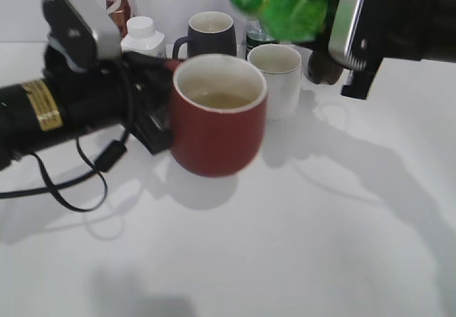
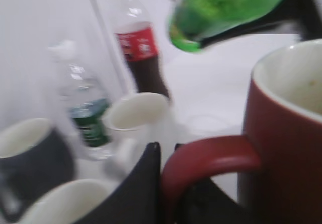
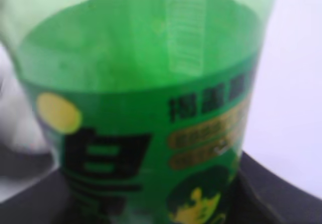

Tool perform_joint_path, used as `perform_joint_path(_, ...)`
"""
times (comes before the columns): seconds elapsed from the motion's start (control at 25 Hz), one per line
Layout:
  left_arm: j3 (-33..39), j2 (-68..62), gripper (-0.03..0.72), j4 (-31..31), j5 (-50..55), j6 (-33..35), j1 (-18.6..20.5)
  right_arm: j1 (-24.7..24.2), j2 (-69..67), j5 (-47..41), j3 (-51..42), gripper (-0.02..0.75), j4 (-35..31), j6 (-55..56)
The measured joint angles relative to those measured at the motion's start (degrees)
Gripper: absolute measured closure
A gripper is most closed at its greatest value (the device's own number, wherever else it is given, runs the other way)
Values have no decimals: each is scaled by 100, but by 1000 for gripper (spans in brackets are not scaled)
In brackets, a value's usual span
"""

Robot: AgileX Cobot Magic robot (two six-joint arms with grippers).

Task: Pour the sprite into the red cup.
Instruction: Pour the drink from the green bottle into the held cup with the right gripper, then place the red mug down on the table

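The red cup (image 1: 217,128) is held off the table by its handle (image 2: 206,161) in my left gripper (image 2: 168,183), which is shut on it. Pale liquid shows inside the cup. My right gripper (image 1: 335,46) is shut on the sprite (image 1: 285,3), a green bottle tipped on its side at the upper right, mouth pointing left above and behind the cup. The sprite fills the right wrist view (image 3: 146,113). In the left wrist view the bottle's mouth (image 2: 186,40) hangs above and left of the cup rim (image 2: 287,83).
Behind the cup stand a white mug (image 1: 276,75), a black mug (image 1: 208,35), a cola bottle (image 1: 116,3), a white-capped bottle (image 1: 142,38) and a clear water bottle (image 2: 85,113). A cable (image 1: 78,182) trails from the left arm.
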State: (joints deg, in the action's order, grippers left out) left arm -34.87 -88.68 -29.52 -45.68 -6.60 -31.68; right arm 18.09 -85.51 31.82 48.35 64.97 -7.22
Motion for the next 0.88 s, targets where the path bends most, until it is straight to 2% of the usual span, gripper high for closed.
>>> perform_joint_path(0.16, 0, 356, 642, 119, 338, 60, 240, 6, 0, 450, 0, 334, -526, 1229)
perform_joint_path(0.32, 0, 810, 642, 690, 879, 93, 497, 6, 0, 743, 0, 334, -1721, 1705)
perform_joint_path(0.48, 0, 1094, 642, 922, 1445, 115, 879, 6, 0, 743, 12, 335, -3059, 1760)
perform_joint_path(0.88, 0, 1167, 642, 1445, 1776, 131, 2350, 6, 0, 465, 383, 339, -4814, 1784)
